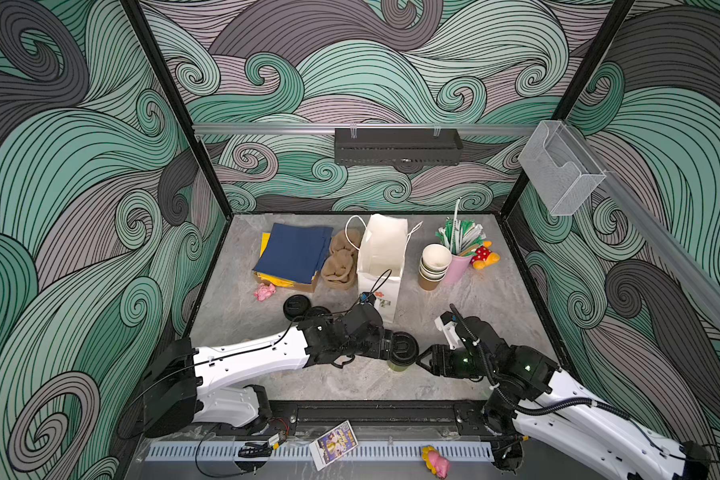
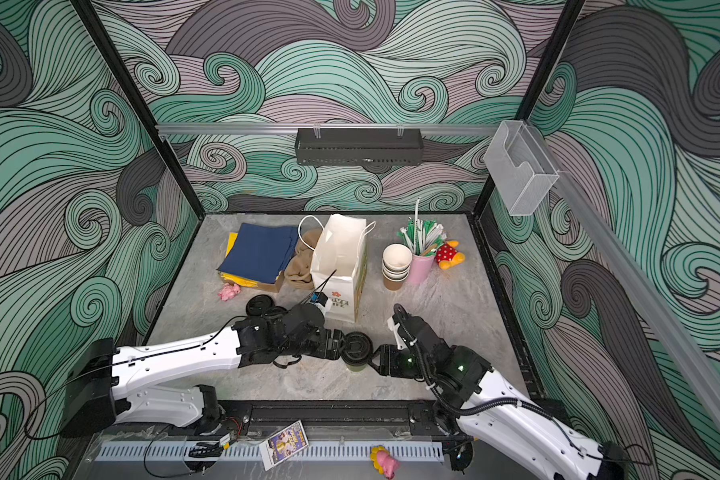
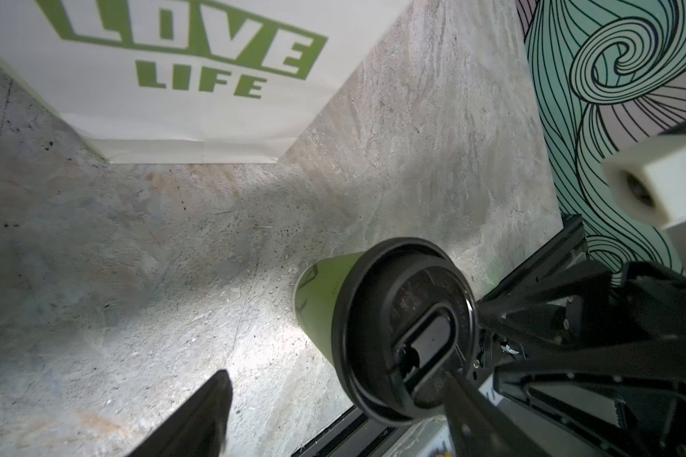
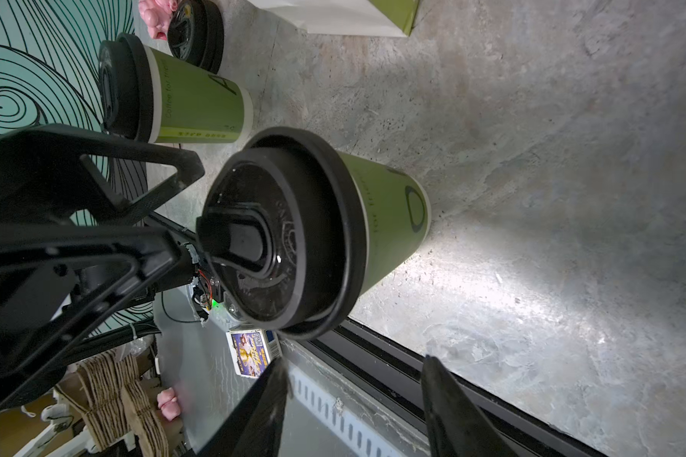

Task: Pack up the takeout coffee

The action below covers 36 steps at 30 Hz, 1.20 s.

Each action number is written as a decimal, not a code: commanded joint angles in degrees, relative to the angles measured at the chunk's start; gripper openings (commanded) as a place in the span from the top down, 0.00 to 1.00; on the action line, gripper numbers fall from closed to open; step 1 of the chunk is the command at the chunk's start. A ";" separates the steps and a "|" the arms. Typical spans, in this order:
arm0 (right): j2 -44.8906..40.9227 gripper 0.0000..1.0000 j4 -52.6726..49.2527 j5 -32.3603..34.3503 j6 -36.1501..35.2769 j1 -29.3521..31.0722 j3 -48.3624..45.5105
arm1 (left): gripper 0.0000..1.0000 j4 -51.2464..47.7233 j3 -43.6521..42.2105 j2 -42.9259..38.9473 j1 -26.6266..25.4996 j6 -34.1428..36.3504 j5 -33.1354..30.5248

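Right wrist view: green paper cup [image 4: 389,221] with round black plastic sip lid [image 4: 278,237] seated on it stands upright on the grey stone-pattern table [image 4: 531,158], near the front edge, between both tools. Right gripper [image 4: 355,361]: fingers [image 4: 266,411] apart, cup beyond the tips, not gripped. Left gripper [image 3: 335,376]: fingers apart, one fingertip [image 3: 464,407] at the lid rim. White paper bag [image 1: 381,249] stands behind the cup.

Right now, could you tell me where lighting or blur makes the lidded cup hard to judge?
Left wrist: a bright patch washes out the table beside the lidded cup, and the near fingers are soft. Right wrist: similar glare past the cup, fingers blurred. In both top views the black lid hides most of the cup.
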 commanded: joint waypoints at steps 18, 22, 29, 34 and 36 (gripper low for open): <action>7.13 0.45 6.71 -3.38 -1.49 0.06 -0.23 | 0.30 -1.18 5.31 6.14 2.22 0.71 7.98; 7.48 0.46 6.32 -2.63 -1.22 0.06 -0.89 | 0.31 -1.80 4.92 6.47 2.15 0.71 7.95; 8.22 0.46 4.21 -0.69 -1.22 0.06 -1.92 | 0.33 -2.45 4.24 7.21 2.22 0.63 8.07; 10.54 0.47 -0.26 2.43 -1.87 0.06 -1.44 | 0.34 -2.57 3.66 7.21 2.21 0.58 7.85; 11.67 0.47 -1.44 3.36 -2.34 0.06 -1.40 | 0.34 -2.54 3.22 8.04 2.22 0.45 7.54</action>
